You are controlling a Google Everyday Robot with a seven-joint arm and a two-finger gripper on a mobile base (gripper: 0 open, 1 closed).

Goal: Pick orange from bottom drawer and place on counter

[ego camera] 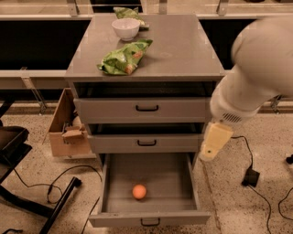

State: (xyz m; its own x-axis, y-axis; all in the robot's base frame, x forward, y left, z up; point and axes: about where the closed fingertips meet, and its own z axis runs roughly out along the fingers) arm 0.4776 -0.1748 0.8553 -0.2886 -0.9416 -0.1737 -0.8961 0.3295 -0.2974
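The orange (139,191) lies on the floor of the bottom drawer (151,219), which is pulled wide open, a little left of its middle and near the front. The counter (183,50) tops the grey cabinet. My gripper (214,141), a cream-coloured piece at the end of the big white arm (256,73), hangs by the cabinet's right edge at the level of the middle drawer. It is above and to the right of the orange, apart from it, and holds nothing I can see.
A white bowl (126,28) and a green snack bag (124,57) sit on the counter's left half, with another bag (128,12) behind the bowl. A cardboard box (64,130) and black chair legs (27,201) stand left. Cables and a power adapter (251,177) lie on the floor at right.
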